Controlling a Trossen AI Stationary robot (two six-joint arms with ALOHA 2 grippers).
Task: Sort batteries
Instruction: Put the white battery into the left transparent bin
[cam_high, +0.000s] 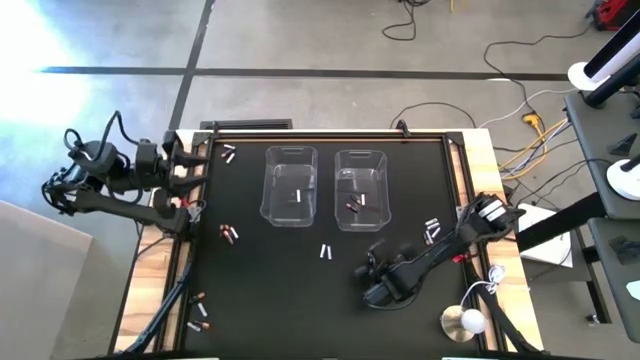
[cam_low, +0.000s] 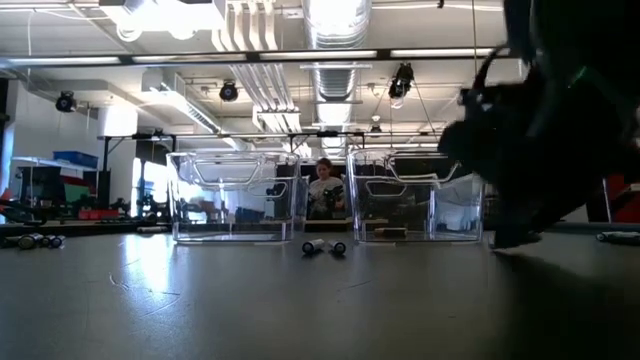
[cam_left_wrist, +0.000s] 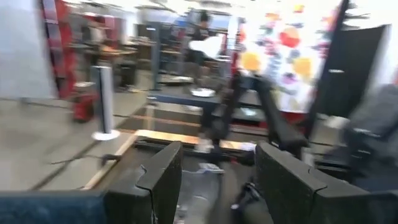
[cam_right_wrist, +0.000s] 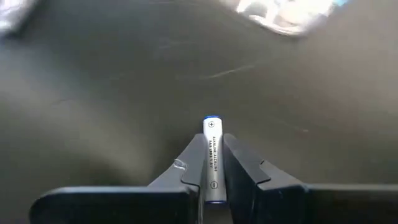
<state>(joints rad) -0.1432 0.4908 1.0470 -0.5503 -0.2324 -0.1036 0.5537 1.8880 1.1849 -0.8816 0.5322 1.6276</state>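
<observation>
Your right gripper (cam_right_wrist: 212, 167) is clenched on a white battery (cam_right_wrist: 212, 158) printed "ALKALINE", low over the black mat (cam_high: 300, 290) near the right bin (cam_high: 361, 189). That bin holds dark cells; the left bin (cam_high: 289, 186) holds one white cell. Your left gripper (cam_left_wrist: 217, 180) waits released at the table's left edge.

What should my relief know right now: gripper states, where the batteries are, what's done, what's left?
Right gripper: shut on a silvery-white battery, low over the mat below the right bin.
Left gripper: open, empty, parked at the table's left edge.
Done: one light cell in the left bin, dark cells in the right bin.
Left: loose batteries scattered on the mat, more at both sides and the near-left corner.
</observation>
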